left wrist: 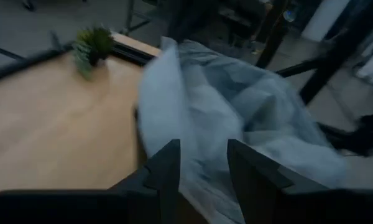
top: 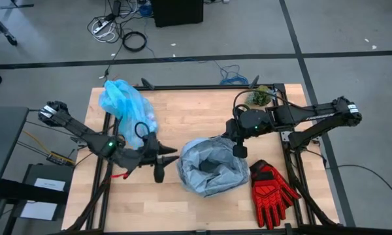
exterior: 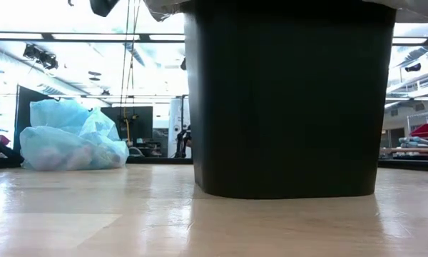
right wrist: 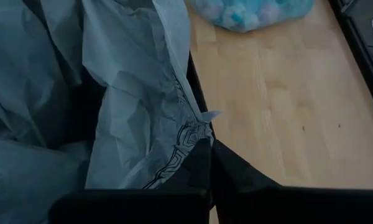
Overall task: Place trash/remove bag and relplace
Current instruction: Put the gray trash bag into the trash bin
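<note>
The bag, cyan and translucent, lies bunched at the table's far left; the trash shows through it as pale wads. A black bin stands mid-table with a duller grey-blue bag spread loosely in its mouth. My right gripper is shut at the bin's far right rim, on that grey-blue bag. My left gripper hovers open just left of the bin, its fingers apart with the grey-blue bag beyond them. My right gripper pinches the grey-blue bag's printed edge between its two fingers, where the plastic lies over the bin's rim. The fingers slant down from the table's right. The plastic beside the hold is crumpled and slack, sagging into the bin.
A red work glove lies at the near right beside the bin. A small green plant stands at the far right edge. Bare wooden tabletop stretches between the cyan bag and the bin.
</note>
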